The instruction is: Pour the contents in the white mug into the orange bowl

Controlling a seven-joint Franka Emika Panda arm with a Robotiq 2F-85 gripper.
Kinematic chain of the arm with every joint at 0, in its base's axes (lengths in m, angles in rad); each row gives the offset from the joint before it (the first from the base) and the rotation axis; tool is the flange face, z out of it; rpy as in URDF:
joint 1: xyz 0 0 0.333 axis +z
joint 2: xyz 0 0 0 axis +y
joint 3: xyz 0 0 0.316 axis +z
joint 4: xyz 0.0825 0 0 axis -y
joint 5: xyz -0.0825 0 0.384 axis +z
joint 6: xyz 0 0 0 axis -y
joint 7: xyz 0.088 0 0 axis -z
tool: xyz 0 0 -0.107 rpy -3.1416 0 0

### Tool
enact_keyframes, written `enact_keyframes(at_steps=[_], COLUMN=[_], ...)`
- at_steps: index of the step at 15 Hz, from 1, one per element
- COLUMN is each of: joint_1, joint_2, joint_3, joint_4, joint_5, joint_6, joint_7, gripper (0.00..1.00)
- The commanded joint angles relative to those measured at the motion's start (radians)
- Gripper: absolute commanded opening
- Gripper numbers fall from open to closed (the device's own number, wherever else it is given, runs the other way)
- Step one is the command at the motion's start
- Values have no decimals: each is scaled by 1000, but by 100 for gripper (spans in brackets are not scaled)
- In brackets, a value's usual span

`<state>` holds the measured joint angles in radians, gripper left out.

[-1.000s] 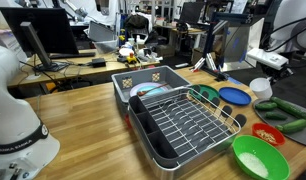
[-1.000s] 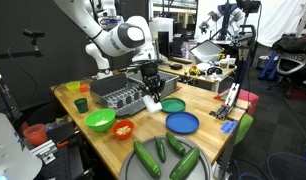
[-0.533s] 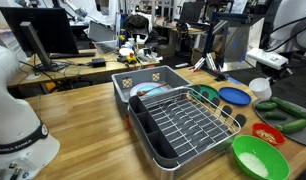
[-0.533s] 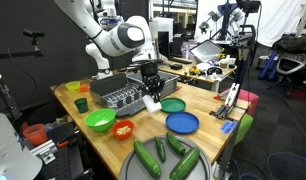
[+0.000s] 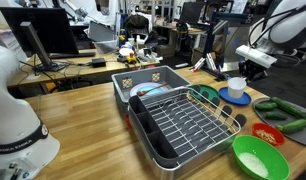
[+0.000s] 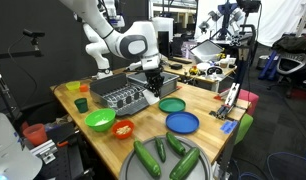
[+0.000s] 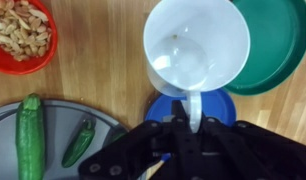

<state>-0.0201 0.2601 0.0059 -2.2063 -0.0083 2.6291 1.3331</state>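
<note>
Pale bits (image 7: 18, 28) in orange bowl (image 7: 15, 67)

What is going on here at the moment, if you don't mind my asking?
The robot's gripper is shut on the handle of the mug and holds it upright. In the wrist view, the mug overlaps the edges of a blue plate and a green dish. The orange bowl, with pale bits in it, lies off to one side, so the mug is not over it yet and nothing is being poured.
</note>
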Motion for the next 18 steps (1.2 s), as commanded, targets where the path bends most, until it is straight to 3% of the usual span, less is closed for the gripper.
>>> enact_keyframes(at_steps=[1,2,8,18], joint_1=[-125,-85,-91,-74], joint_2=[101,128,221,304], joint_3=[132,86,37,-14], joint_4=[82,103,144,186], joint_5=[218,281,420,441], joint_6=[-3,-30,-102,-267], joint_7=[-272,-340,-533,-584], gripper=[2,2,2,2])
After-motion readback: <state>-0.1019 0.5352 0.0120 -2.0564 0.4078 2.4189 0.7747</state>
